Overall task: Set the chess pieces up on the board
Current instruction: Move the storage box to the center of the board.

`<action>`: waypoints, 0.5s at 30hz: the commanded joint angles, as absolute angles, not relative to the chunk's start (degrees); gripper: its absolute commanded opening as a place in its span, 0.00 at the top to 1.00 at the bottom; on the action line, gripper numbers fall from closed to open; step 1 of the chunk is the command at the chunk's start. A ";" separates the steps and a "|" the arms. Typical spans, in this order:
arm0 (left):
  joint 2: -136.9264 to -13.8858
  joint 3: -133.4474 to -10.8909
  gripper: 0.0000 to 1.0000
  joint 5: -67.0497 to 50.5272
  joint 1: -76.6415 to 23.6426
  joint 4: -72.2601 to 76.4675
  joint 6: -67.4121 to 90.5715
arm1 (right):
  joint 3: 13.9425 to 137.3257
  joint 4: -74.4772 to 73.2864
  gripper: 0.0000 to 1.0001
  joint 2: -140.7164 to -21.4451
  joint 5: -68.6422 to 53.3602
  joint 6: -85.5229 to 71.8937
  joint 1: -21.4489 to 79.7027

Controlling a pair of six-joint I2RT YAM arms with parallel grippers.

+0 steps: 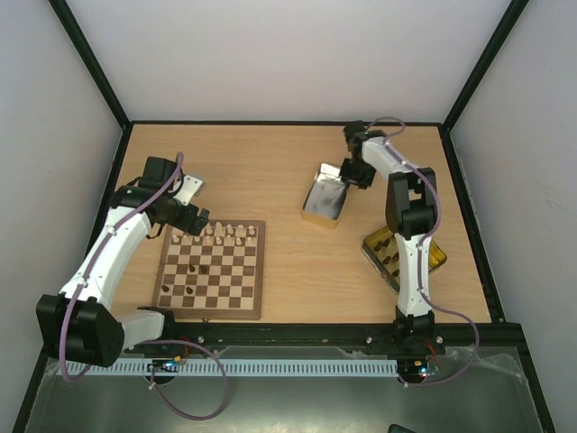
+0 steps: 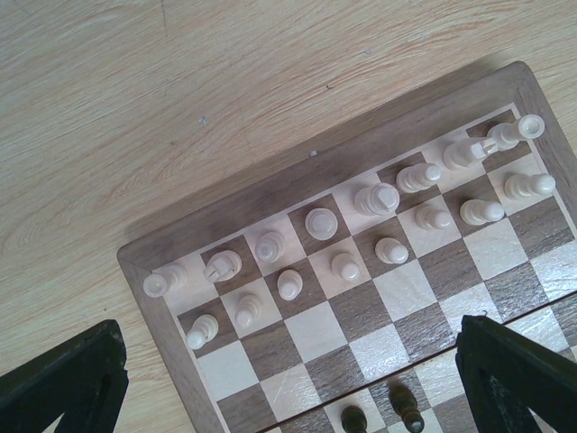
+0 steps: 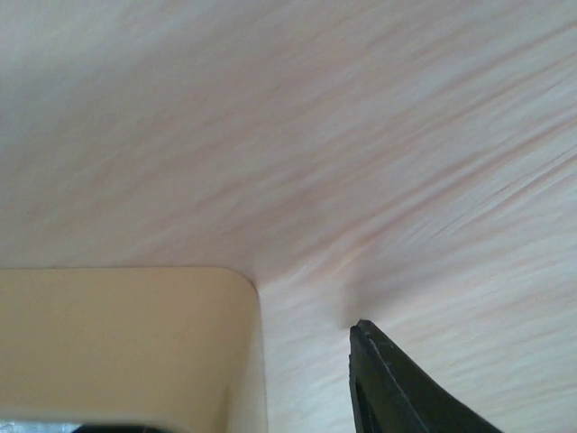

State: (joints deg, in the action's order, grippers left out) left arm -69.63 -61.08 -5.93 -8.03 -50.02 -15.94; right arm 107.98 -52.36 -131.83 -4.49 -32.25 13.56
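Left gripper (image 2: pixel 290 325) (agape) above board (image 2: pixel 270 194).

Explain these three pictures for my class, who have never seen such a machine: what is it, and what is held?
Two white robot arms sit at a wooden table. One picture looks down from above; the other two come from cameras on the wrists. The left gripper, open and empty, hovers over the chessboard, where cream pieces fill two rows and a few dark pieces stand. The right gripper is at a silver tin; whether it grips it is unclear. A gold tin lies by that arm.
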 commanded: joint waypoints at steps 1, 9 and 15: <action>-68.44 -60.81 0.01 -5.36 -8.59 -50.15 -15.12 | 114.73 -58.07 0.62 -134.09 -4.92 -36.81 6.79; -67.78 -60.85 0.01 -4.38 -9.01 -50.72 -15.03 | 106.42 -54.59 0.63 -129.51 -3.73 -45.03 -3.33; -67.97 -60.58 0.01 -4.13 -9.52 -50.33 -15.03 | 92.46 -46.67 0.63 -119.59 -4.70 -50.10 -5.62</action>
